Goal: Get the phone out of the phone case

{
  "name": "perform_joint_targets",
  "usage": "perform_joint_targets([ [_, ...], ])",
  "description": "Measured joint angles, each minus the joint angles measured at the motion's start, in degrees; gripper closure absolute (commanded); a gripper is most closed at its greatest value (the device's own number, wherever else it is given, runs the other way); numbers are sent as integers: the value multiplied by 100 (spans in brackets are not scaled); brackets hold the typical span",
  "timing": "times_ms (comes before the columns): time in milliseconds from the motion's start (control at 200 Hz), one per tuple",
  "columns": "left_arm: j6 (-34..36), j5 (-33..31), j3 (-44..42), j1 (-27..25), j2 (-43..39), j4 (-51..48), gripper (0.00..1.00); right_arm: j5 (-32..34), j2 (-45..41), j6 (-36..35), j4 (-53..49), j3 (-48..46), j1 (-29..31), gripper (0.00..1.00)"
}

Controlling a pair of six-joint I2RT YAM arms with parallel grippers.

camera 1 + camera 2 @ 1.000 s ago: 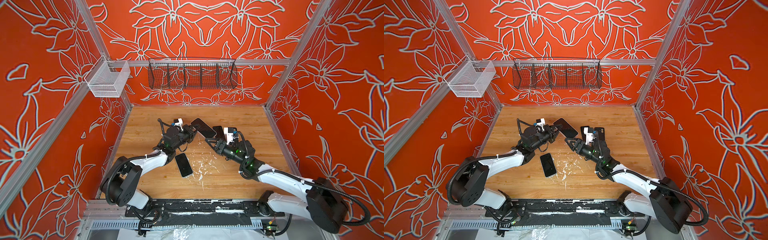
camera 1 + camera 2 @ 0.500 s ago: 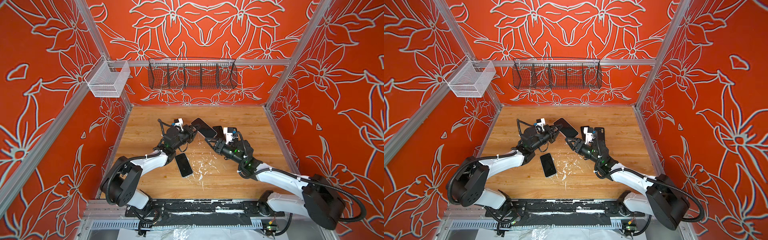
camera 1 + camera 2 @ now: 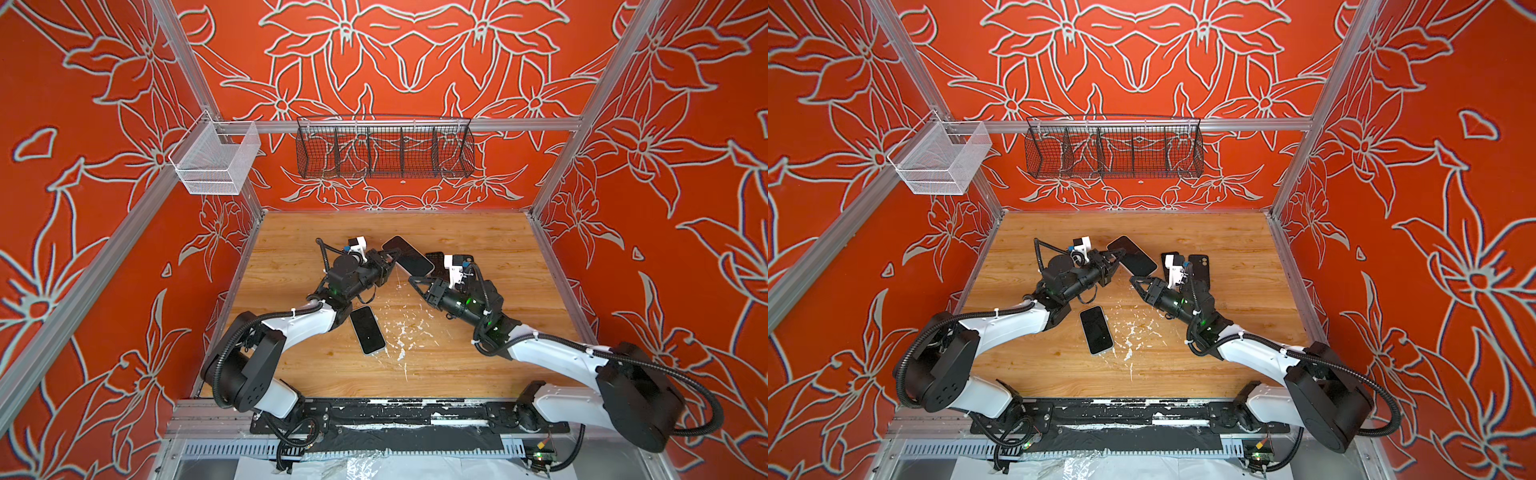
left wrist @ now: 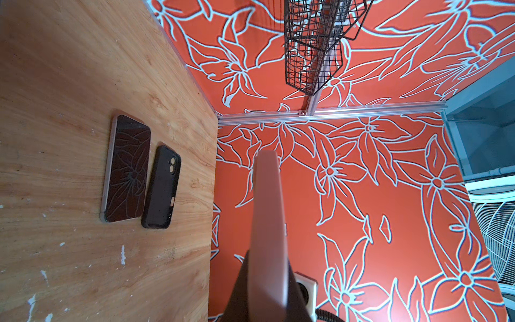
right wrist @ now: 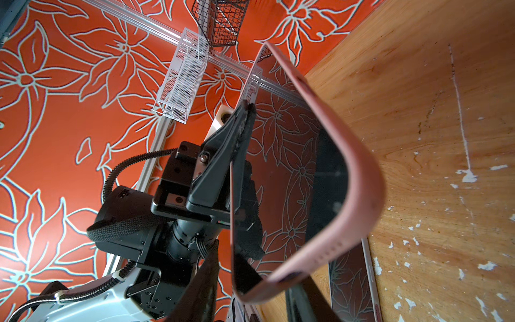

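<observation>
1. The right pincer (image 3: 415, 282) has moved in toward the raised phone (image 3: 409, 257) and narrowed. Its fingers now flank the lower corner of the pink phone case (image 5: 362, 181); whether they grip it I cannot tell.
2. The left pincer (image 3: 392, 259) stays clamped on the phone, holding it tilted above the counter (image 3: 478, 232).
3. Bare wood runs from there to the back wall.
4. A black case (image 3: 1200, 266) and a flat phone (image 4: 126, 167) lie side by side just behind the right wrist. A loose phone (image 3: 368, 330) lies by the left forearm.
</observation>
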Motion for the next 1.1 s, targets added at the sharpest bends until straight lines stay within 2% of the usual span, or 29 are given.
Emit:
perform_joint_targets([
  [195, -15, 0, -7, -13, 0, 7, 100, 11, 33, 0, 68, 9, 11, 69],
  [475, -153, -20, -28, -48, 2, 57, 100, 44, 33, 28, 151, 9, 24, 84],
  [701, -402, -44, -28, -63, 22, 199, 100, 55, -2, 13, 280, 11, 37, 90],
  [871, -623, -44, -28, -96, 44, 284, 100, 144, -142, -293, 160, 11, 72, 91],
  [1101, -844, -50, -31, -136, 55, 304, 100, 339, -249, -1073, -20, 11, 127, 92],
])
